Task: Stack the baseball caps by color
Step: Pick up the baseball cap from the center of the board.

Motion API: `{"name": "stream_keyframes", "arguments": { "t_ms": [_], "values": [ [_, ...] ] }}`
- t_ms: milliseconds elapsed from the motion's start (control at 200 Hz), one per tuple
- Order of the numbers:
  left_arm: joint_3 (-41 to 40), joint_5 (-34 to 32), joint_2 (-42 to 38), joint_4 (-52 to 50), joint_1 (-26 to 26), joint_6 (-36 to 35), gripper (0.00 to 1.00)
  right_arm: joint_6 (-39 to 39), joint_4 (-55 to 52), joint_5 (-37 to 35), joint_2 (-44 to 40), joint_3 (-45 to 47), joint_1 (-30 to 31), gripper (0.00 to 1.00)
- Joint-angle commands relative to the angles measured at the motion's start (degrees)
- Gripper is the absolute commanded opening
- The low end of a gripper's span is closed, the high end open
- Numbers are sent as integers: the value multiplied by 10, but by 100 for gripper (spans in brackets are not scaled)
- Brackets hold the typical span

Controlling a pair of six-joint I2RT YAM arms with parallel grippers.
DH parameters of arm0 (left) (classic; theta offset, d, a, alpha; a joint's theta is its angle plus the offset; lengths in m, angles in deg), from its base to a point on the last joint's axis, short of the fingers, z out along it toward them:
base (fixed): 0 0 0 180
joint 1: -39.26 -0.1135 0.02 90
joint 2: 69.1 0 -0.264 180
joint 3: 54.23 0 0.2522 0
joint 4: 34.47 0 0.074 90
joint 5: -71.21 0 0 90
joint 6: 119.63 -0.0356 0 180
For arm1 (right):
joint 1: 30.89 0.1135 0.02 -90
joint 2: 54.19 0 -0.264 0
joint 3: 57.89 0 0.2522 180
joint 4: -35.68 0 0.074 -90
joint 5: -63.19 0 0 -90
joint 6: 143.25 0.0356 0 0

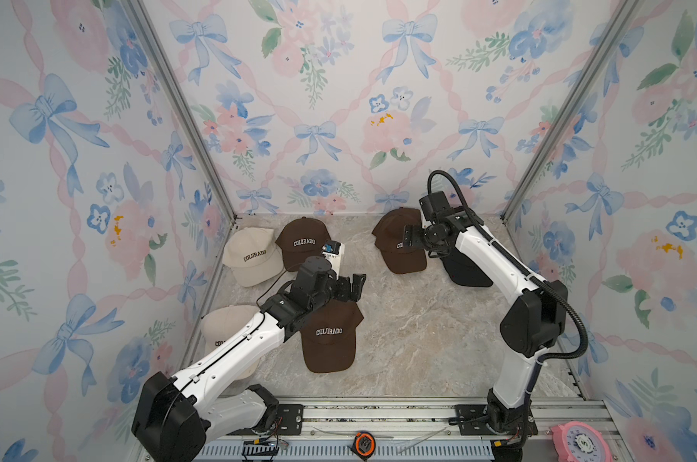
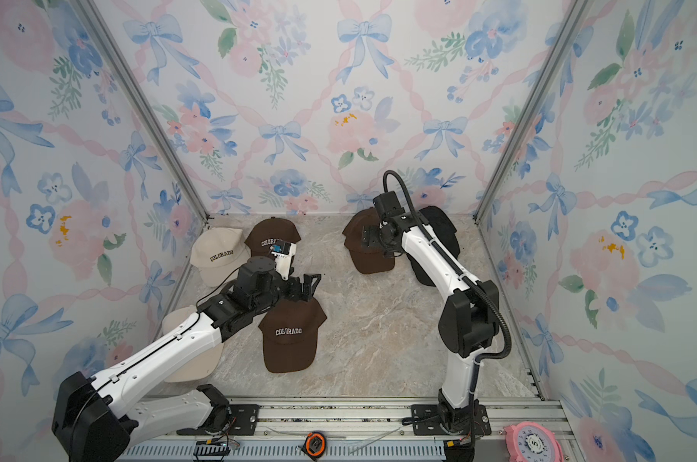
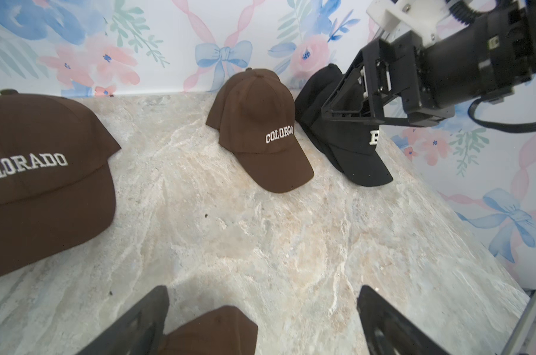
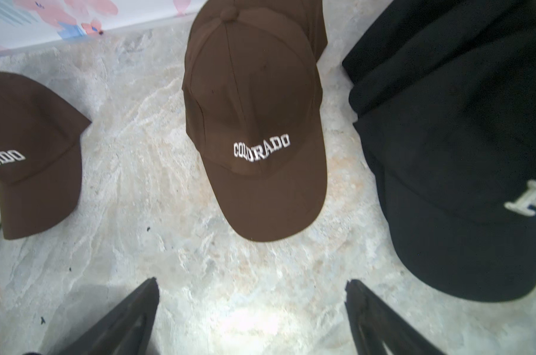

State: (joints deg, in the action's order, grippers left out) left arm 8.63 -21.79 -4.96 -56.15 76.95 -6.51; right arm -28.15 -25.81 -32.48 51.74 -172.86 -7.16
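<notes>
Visible: two cream caps (image 1: 252, 256) at nine o'clock, brown caps (image 1: 330, 338) in three spots, a black stack (image 4: 454, 172); left gripper (image 3: 260, 322) and right gripper (image 4: 251, 319) both gape wide, empty.

Marbled tabletop (image 1: 414, 340) carries brown caps (image 1: 330, 340), cream caps (image 1: 252, 256), black caps (image 1: 468, 272).

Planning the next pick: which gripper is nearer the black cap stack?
Right. The right gripper hangs open over the brown stack beside the black cap stack; the left gripper, also open, hovers mid-table, well away.
</notes>
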Motion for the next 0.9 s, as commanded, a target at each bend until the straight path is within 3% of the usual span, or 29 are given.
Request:
{"name": "stream_keyframes", "arguments": {
  "t_ms": [0, 250, 435, 895],
  "values": [
    [-31, -56, -38, -46, 34, 61, 98, 3, 16, 6, -58, 64, 11, 96],
    [-93, -86, -100, -121, 86, 170, 98, 9, 22, 3, -185, 186, 21, 96],
    [-106, -79, -88, -175, 92, 222, 95, 13, 20, 18, -241, 233, 23, 96],
    [-115, -68, -54, -194, 92, 255, 96, 4, -26, 74, -263, 185, 22, 96]
  ]
}}
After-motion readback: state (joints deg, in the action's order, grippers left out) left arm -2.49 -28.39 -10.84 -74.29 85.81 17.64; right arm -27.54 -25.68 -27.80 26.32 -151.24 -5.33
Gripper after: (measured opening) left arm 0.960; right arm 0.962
